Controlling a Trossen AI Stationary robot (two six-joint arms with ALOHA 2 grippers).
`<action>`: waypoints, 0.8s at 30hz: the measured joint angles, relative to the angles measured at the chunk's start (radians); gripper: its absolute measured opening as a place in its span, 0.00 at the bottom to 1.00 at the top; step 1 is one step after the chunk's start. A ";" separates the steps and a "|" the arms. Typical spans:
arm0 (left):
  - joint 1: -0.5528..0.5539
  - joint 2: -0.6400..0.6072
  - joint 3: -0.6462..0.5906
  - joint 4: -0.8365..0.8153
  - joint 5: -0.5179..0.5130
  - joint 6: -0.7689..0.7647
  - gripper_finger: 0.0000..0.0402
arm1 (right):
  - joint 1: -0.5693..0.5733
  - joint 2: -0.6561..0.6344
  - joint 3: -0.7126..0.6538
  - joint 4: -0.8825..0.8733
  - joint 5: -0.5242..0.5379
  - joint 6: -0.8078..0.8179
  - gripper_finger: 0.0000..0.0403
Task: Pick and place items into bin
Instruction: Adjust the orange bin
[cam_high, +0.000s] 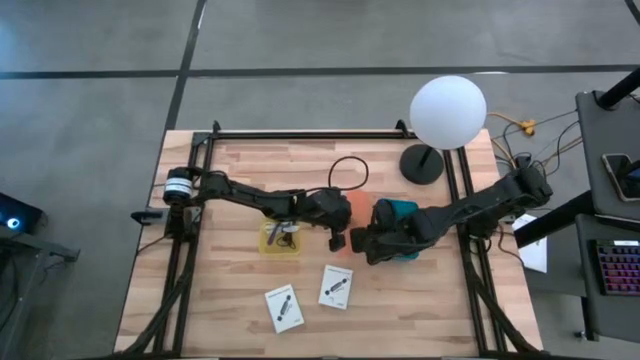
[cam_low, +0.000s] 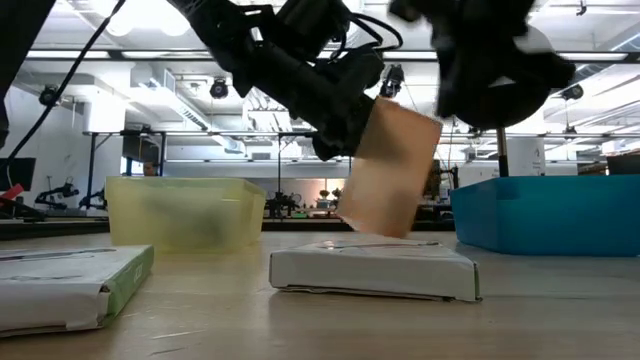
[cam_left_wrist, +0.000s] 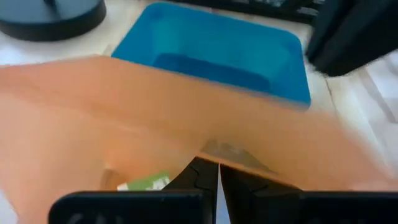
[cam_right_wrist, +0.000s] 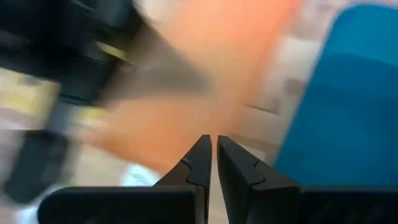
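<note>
My left gripper is shut on an orange see-through container, which is tilted in the low view. My right gripper is shut and empty. It hovers beside the blue bin, near the orange container. Two white cards with dark print lie flat on the table toward its near edge. A yellow bin holds small pieces. A black cable of my left arm arches in the air above the table. My left gripper pinches an edge of the orange container between its two fingers, at the container's upper corner in the low view. The fingers slant down from the table's left. The container hangs tilted below them, its lower corner just above a white card.
The white globe lamp stands on its dark base at the far right. The blue bin lies right ahead of the left gripper. The dark frame rails border the wooden table.
</note>
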 joint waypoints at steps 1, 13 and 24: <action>0.000 0.000 0.001 0.003 0.001 0.000 0.00 | -0.001 -0.009 0.003 0.005 0.001 -0.012 0.04; 0.001 0.046 0.012 -0.012 0.017 -0.001 0.00 | 0.001 -0.008 -0.006 -0.035 -0.017 -0.009 0.04; -0.001 0.040 0.005 -0.180 0.040 -0.079 0.00 | -0.002 -0.004 -0.075 -0.048 -0.055 0.021 0.04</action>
